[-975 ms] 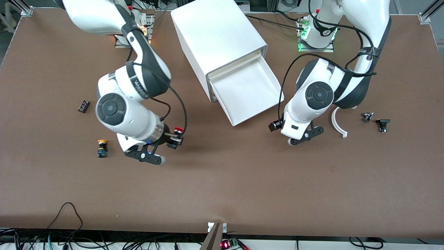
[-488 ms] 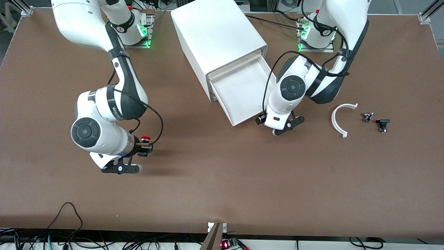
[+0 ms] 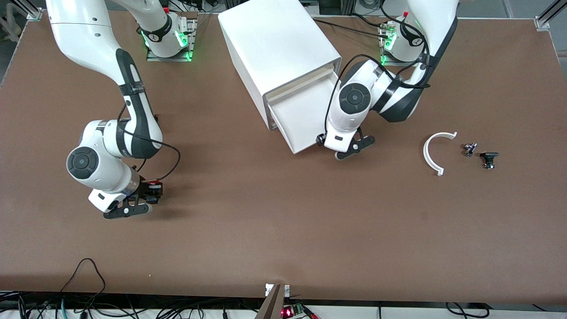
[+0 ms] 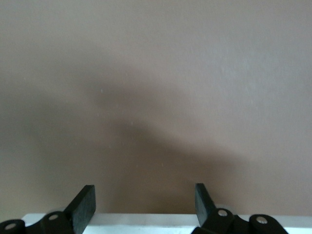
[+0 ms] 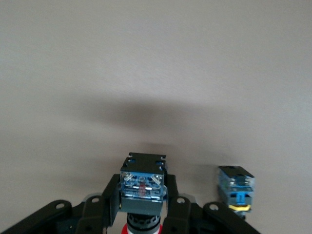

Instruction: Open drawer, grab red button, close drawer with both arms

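Note:
The drawer (image 3: 305,113) stands pulled out of the white cabinet (image 3: 274,40) and is empty. My left gripper (image 3: 328,141) is at the drawer's front edge nearest the front camera. In the left wrist view it (image 4: 145,204) is open, with the drawer's white front strip (image 4: 146,222) between its fingers (image 4: 83,207). My right gripper (image 3: 153,189) is low over the table toward the right arm's end. It (image 5: 142,204) is shut on the button (image 5: 142,183), blue-and-black body outward, red cap (image 3: 153,182) by the hand.
A like button with a yellow band (image 5: 236,192) stands on the table beside the held one; the right arm hides it in the front view. A white curved piece (image 3: 432,153) and two small black parts (image 3: 469,149) (image 3: 488,158) lie toward the left arm's end.
My right gripper has carried the button away from the cabinet toward the right arm's end. My left gripper has moved to the drawer's front, and the drawer has slid in slightly.

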Action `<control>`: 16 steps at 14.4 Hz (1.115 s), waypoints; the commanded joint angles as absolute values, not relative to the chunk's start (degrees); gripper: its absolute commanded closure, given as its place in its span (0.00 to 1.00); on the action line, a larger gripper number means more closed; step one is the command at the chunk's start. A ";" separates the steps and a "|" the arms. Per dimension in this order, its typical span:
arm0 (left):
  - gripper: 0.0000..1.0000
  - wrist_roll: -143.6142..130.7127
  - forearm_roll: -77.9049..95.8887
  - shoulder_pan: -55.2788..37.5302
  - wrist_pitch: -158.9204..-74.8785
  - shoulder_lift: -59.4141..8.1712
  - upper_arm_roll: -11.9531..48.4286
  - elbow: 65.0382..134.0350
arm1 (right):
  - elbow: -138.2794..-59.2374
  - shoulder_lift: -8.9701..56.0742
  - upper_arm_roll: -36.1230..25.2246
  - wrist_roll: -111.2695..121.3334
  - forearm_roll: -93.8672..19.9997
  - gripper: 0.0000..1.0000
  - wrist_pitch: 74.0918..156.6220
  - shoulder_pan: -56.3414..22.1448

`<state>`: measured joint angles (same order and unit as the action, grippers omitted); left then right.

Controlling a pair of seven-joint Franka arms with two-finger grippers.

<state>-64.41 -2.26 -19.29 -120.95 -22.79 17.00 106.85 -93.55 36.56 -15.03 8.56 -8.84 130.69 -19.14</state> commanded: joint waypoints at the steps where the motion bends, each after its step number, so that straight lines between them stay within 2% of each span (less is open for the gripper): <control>1: 0.10 -66.09 -1.85 -18.90 -121.29 -18.99 19.85 110.91 | -97.91 34.45 -14.41 10.90 -10.80 1.00 133.50 -18.28; 5: 0.10 -70.04 -1.85 -18.98 -121.29 -18.63 24.25 112.06 | -98.61 36.21 -14.33 12.74 -14.84 1.00 135.35 -17.58; 12: 0.08 -73.38 -1.85 -19.51 -121.29 -18.90 27.85 112.85 | -98.35 38.85 -13.89 12.66 -16.87 1.00 138.78 -17.49; 13: 0.07 -73.82 -1.85 -19.42 -121.29 -18.81 28.21 113.03 | -98.18 38.93 -13.89 12.48 -16.87 0.97 138.69 -17.49; 14: 0.07 -74.44 -1.76 -19.08 -121.29 -18.72 29.08 113.46 | -98.00 38.94 -13.89 12.39 -16.87 0.73 138.60 -17.49; 16: 0.06 -75.23 -1.76 -18.98 -121.29 -18.72 30.14 113.55 | -97.30 38.85 -13.97 12.65 -16.79 0.00 138.43 -17.49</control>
